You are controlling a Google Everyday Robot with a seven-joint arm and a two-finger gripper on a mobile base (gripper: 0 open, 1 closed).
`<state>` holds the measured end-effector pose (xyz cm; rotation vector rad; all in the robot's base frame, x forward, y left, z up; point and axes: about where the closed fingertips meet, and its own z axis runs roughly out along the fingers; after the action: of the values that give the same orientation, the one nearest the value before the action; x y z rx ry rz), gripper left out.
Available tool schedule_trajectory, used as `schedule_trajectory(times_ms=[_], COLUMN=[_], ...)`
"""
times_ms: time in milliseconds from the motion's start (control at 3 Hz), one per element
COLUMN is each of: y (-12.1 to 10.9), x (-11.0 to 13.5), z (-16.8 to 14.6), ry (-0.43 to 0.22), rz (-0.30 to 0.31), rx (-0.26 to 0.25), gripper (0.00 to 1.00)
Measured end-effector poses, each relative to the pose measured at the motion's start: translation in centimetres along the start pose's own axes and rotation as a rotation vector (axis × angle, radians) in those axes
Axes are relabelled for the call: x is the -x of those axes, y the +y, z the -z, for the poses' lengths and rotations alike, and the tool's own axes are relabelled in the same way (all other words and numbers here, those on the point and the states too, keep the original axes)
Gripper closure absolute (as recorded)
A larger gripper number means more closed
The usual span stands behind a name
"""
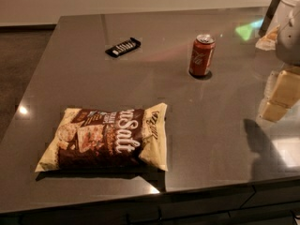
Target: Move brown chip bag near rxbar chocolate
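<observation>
The brown chip bag [105, 138] lies flat on the dark table near its front left edge, with its dark front and white script facing up and cream edges at both ends. The rxbar chocolate [123, 47], a small black bar with white lettering, lies at the back left of the table, well apart from the bag. My gripper [280, 97] hangs at the far right edge of the view, above the table's right side and far from both the bag and the bar. It holds nothing that I can see.
A red-brown soda can [202, 55] stands upright at the back middle-right, between the bar and my arm. The dark glossy table [201, 125] ends at the front edge below the bag. Floor lies to the left.
</observation>
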<state>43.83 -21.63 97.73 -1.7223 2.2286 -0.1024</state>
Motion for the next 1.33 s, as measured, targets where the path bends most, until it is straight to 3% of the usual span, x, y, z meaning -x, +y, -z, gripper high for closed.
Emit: schedule_trajectory(times_ms=[333,667,1333], y=[0.0,0.4,3.9], x=[0.0,2.0,9.2], z=[0.0,-0.1,-2.4], ry=[0.0,-0.032,-0.153], rz=[0.0,0.033,0.17], rx=[0.0,0.011,0.083], gripper=[0.0,0.0,0.0])
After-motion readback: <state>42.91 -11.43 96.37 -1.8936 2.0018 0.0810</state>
